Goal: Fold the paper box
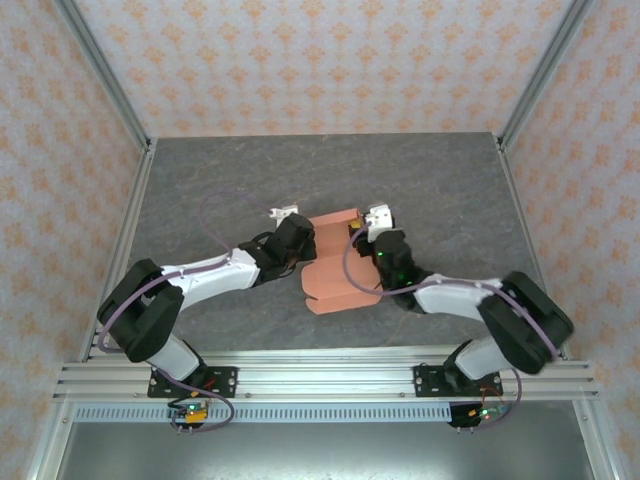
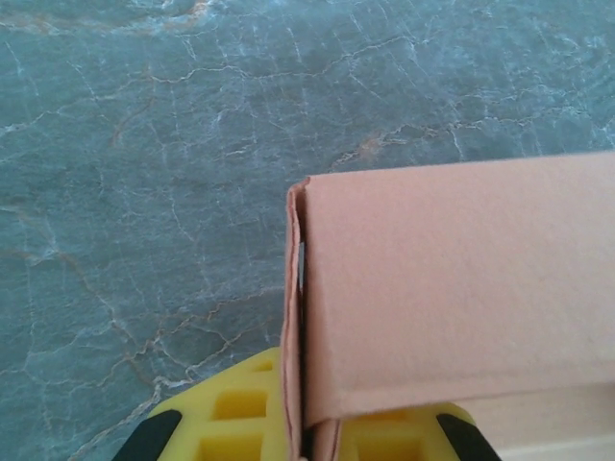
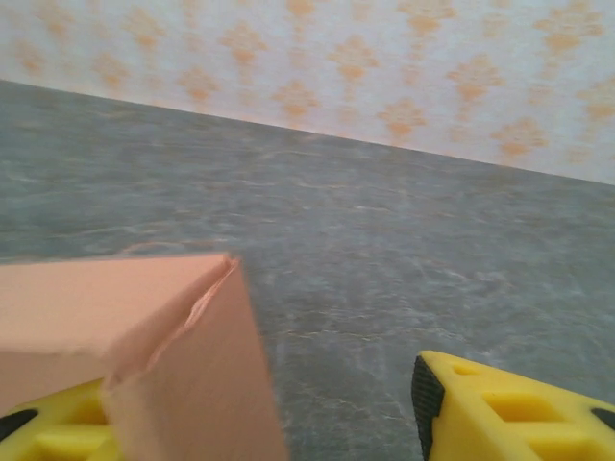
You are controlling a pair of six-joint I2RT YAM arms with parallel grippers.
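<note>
Well, left gripper (image 2: 307,437): clenched on a raised wall of the paper box (image 1: 340,272), with the card edge pinched between its yellow fingers (image 2: 226,418).
why so: probably to keep that wall upright and the sheet pinned while the other arm works a flap.
right gripper (image 3: 288,423): released, jaws apart. A folded corner lies over one finger. The other finger (image 3: 500,408) is off the card, with bare table (image 3: 384,288) between.
paper box location: on the table between both grippers, reaching each and spreading back from them toward the arm bases.
container state: half-formed, walls partly up, not closed.
contents: nothing seen inside.
</note>
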